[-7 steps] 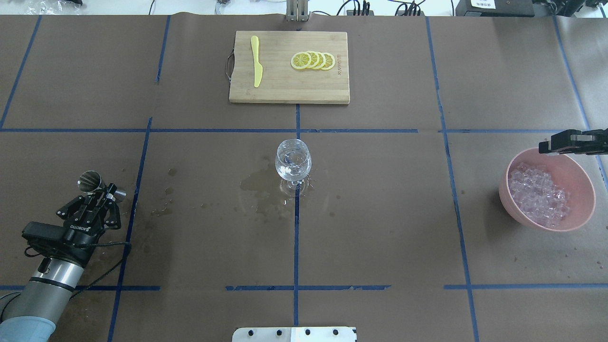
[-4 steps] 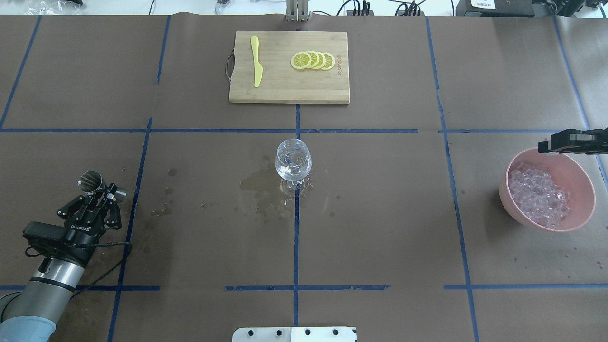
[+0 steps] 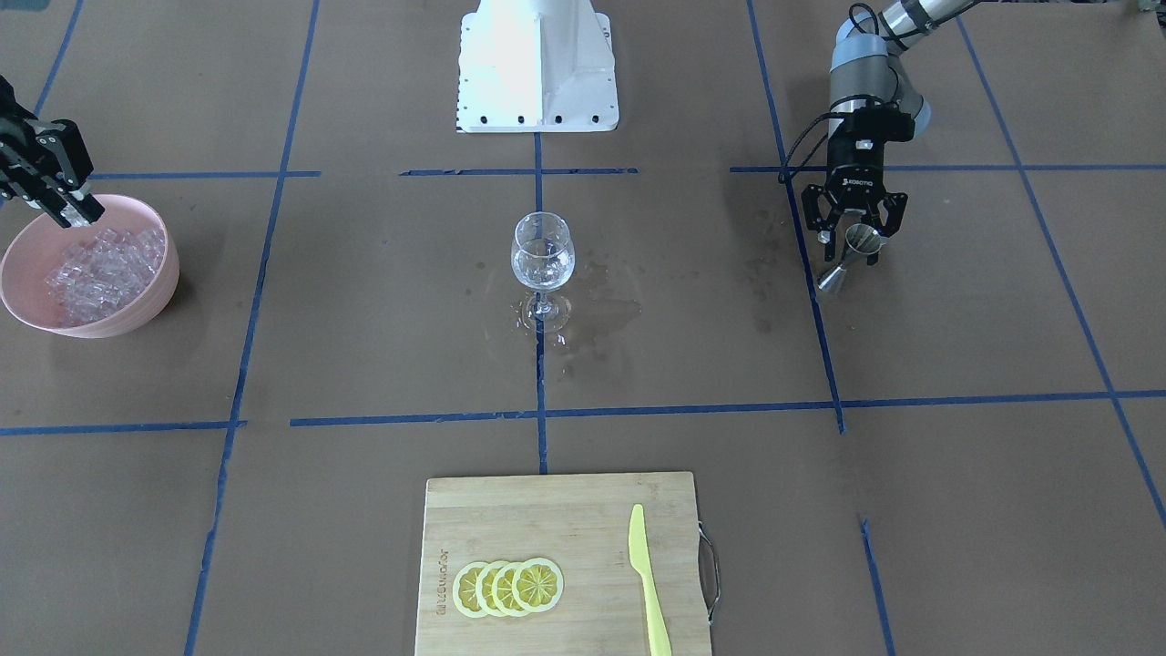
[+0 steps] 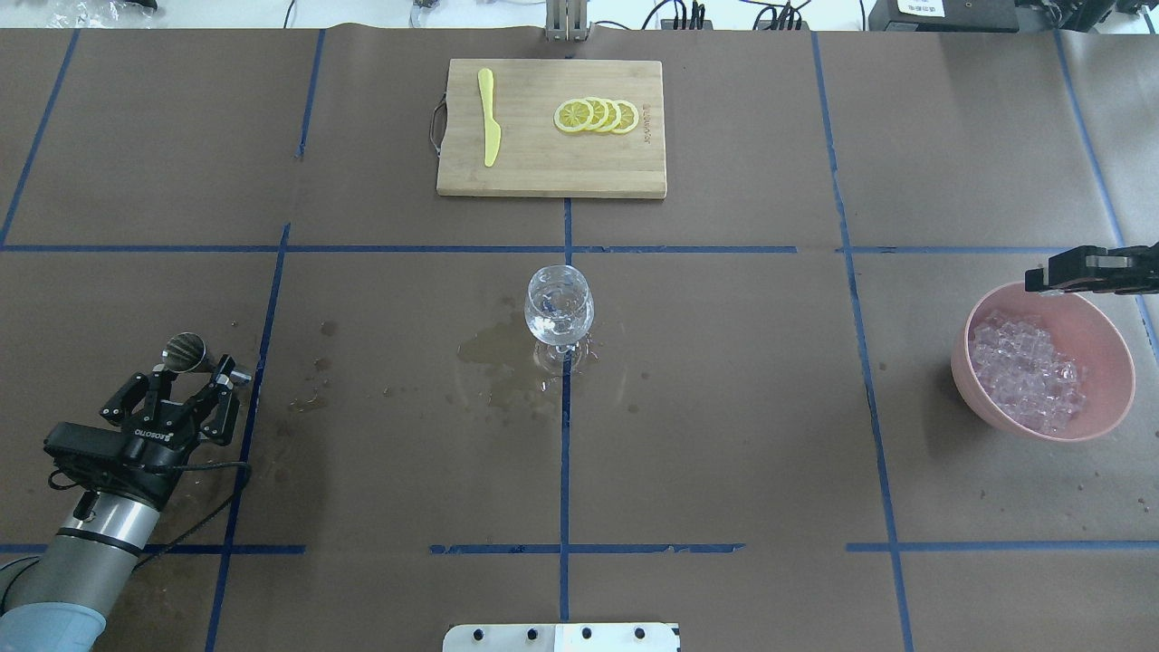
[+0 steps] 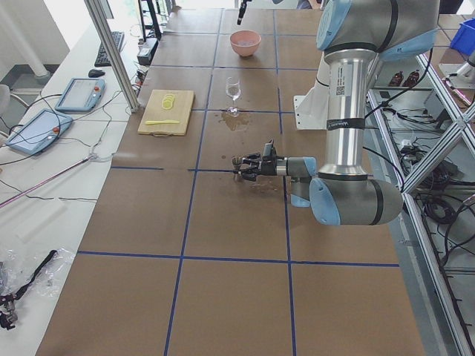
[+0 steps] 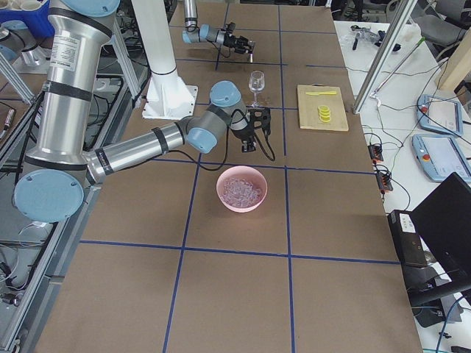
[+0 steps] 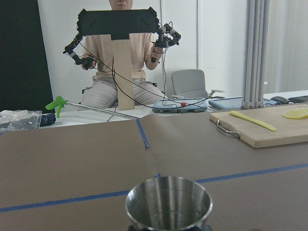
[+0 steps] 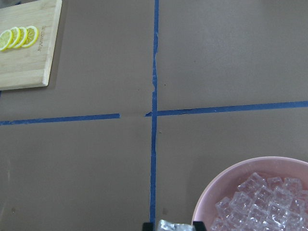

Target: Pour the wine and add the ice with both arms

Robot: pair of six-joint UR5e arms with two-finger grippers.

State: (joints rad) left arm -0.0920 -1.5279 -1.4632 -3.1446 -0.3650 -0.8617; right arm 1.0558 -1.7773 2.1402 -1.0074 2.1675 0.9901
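My left gripper [image 4: 192, 373] is open low at the table's left, its fingers spread on either side of an upright steel jigger [image 4: 184, 351]. The jigger's cup [image 7: 168, 202] fills the bottom of the left wrist view, and I cannot see any wine in it. A clear stemmed glass [image 4: 559, 308] stands at the centre with a little nearly colourless wine in it. At the right, a pink bowl [image 4: 962, 373] holds a heap of ice [image 4: 1028, 376]. My right gripper [image 3: 80, 215] hangs over the bowl's rim, shut on one ice cube [image 8: 173, 225].
A wooden cutting board [image 4: 543, 172] at the far side carries lemon slices [image 4: 598, 115] and a yellow knife [image 4: 489, 118]. Wet stains [image 4: 493, 349] darken the paper beside the glass. The white base block [image 3: 536, 64] sits at the robot's edge. A person sits beyond the table in the left wrist view.
My left gripper has opened and let go of the jigger, which shifted slightly. The right gripper has barely moved over the bowl.
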